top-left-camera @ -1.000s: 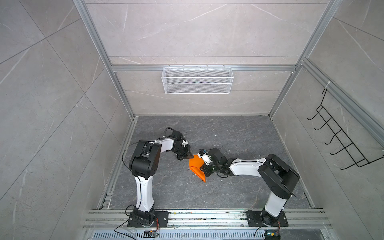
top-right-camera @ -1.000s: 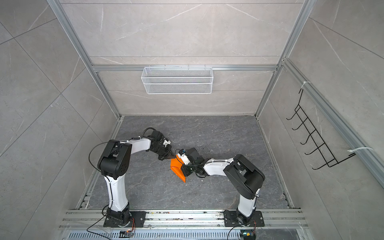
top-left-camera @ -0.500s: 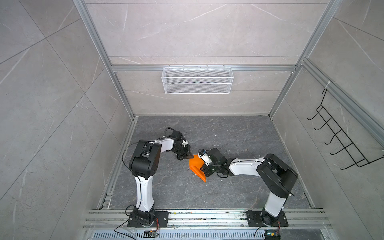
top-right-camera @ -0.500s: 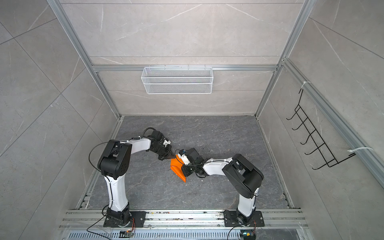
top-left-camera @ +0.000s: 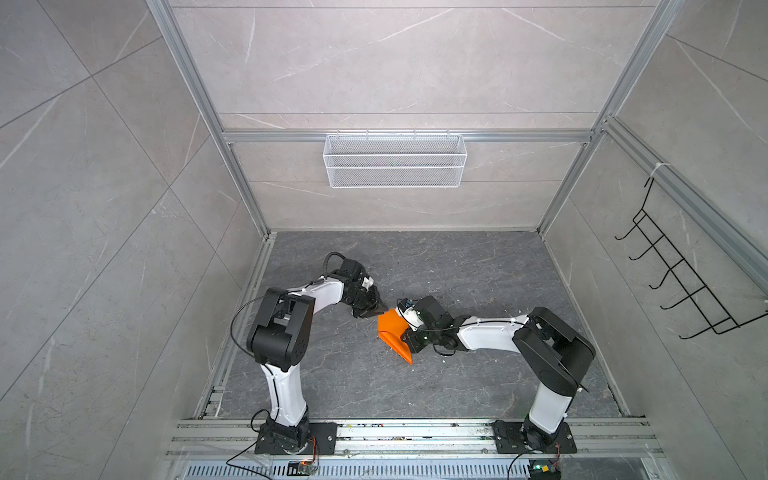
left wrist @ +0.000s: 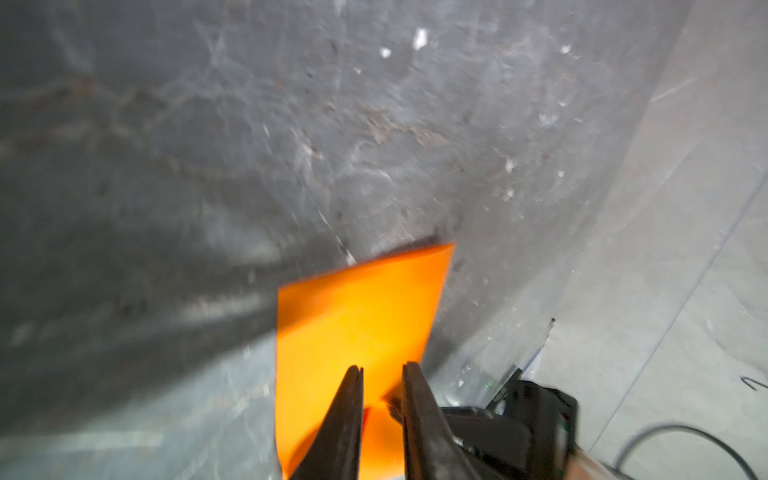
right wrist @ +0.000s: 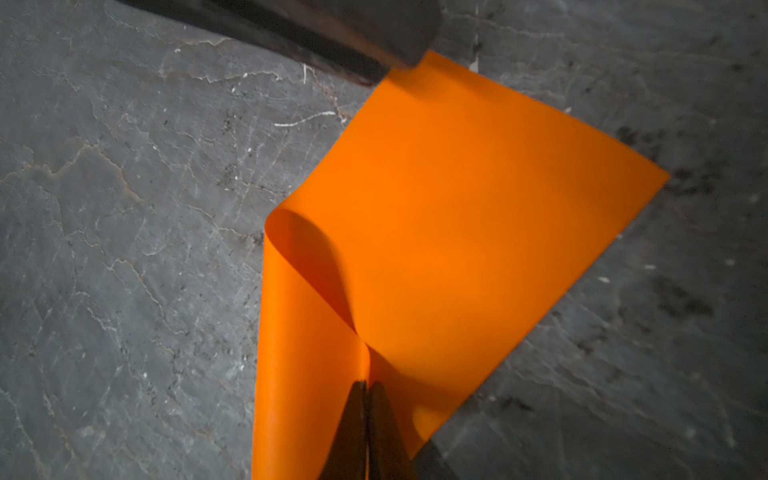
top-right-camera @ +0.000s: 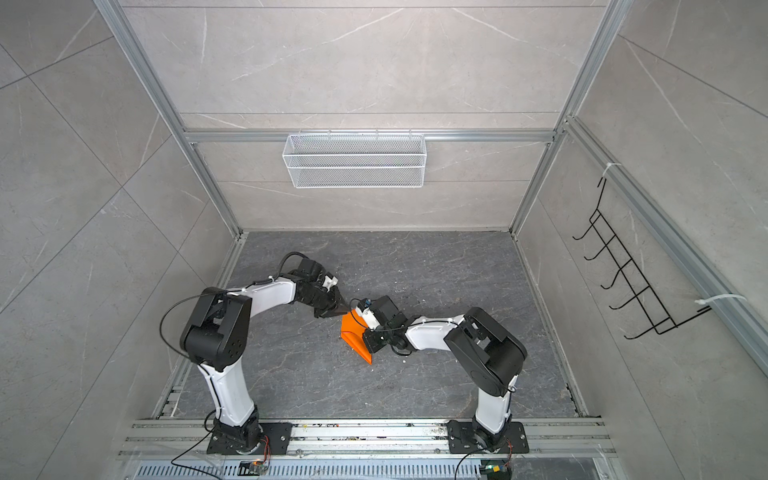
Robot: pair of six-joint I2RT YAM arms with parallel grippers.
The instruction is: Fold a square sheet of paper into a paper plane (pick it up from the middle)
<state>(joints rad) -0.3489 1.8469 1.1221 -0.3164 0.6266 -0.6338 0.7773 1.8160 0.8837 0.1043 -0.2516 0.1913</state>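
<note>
The square sheet of paper (top-left-camera: 390,328) (top-right-camera: 351,329) is bright orange and bent over into a loose curl, one edge resting on the dark floor. My right gripper (right wrist: 368,384) (top-left-camera: 409,337) is shut on it near its middle, where the two layers meet. The paper (right wrist: 457,199) spreads out beyond the tips. My left gripper (left wrist: 380,368) (top-left-camera: 380,309) (top-right-camera: 343,309) sits at the paper's far corner, its jaws a little apart, with the paper (left wrist: 357,316) just past them. The left fingers (right wrist: 332,37) overlap that corner in the right wrist view. No paper plane is in view.
A white wire basket (top-left-camera: 395,160) hangs on the back wall. A black hook rack (top-left-camera: 681,286) hangs on the right wall. The metal rail (top-left-camera: 415,432) with both arm bases runs along the front. White specks (left wrist: 419,37) dot the grey floor.
The left gripper's jaws have parted at the paper's corner. Both arms and the paper stay almost where they were.
</note>
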